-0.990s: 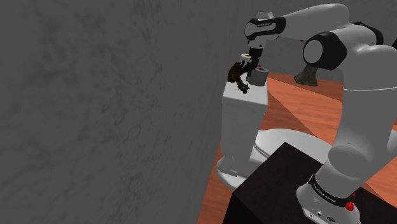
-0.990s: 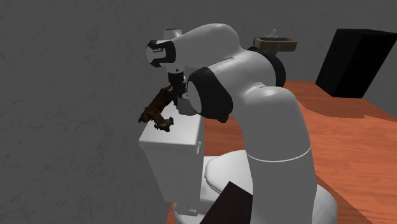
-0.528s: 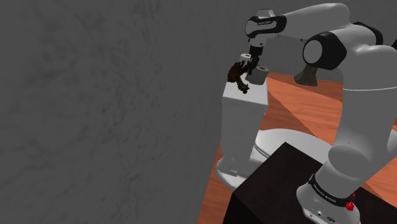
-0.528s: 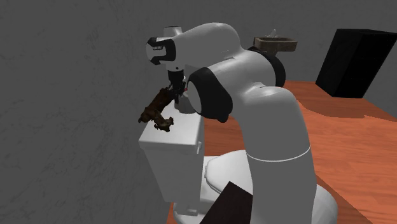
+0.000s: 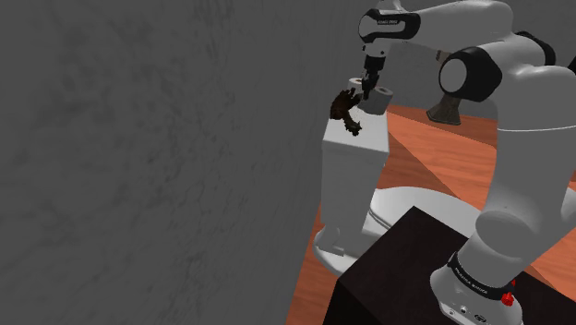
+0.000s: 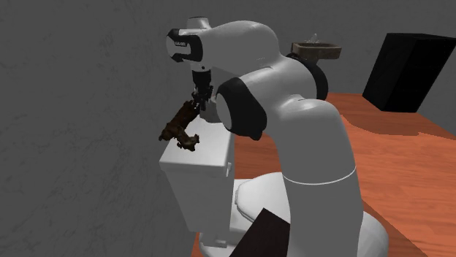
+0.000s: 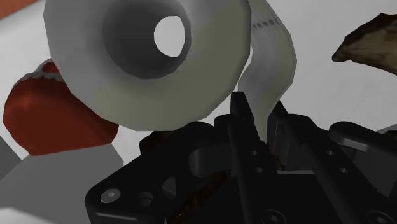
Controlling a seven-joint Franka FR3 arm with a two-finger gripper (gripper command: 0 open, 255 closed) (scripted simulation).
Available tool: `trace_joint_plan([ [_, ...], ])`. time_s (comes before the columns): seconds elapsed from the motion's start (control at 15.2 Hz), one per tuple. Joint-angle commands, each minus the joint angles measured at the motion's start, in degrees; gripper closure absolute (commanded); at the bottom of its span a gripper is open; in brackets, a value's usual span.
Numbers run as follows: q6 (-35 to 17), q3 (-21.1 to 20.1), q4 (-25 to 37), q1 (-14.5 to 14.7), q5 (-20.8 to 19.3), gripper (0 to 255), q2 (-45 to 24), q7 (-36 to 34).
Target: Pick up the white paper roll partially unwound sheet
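Note:
The white paper roll [image 7: 153, 57] hangs right in front of the wrist camera, its hollow core facing it. A loose sheet [image 7: 270, 63] trails off the roll down between my black fingers [image 7: 240, 121], which clasp it. In the shoulder view my gripper [image 5: 369, 86] points down, shut on the sheet, with the roll [image 5: 378, 99] hanging just above the top of the white toilet tank [image 5: 351, 175]. In the second exterior view the gripper [image 6: 199, 102] is above the tank [image 6: 197, 168].
A dark brown lumpy object [image 5: 346, 113] lies on the tank's top by the wall, and a red round thing [image 7: 51, 118] sits below the roll. The toilet bowl [image 5: 415, 208], my dark stand [image 5: 397, 268] and a grey wall [image 5: 166, 157] are close. A sink [image 6: 316, 50] stands farther back.
My gripper has gone straight up with the roll, which now hangs a little above the tank's top. The brown object has not moved.

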State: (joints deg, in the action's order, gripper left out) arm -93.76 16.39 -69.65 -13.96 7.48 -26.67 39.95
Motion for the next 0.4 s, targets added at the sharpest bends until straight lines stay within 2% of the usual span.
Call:
trace_joint_plan([
  [0.0, 1.9, 0.0, 2.5, -0.2, 0.1, 255, -0.5, -0.1],
  [0.2, 4.7, 0.0, 6.0, -0.6, 0.3, 255, -1.2, -0.2],
  [0.33, 4.9, 0.0, 6.2, -0.6, 0.3, 255, -1.3, -0.2],
])
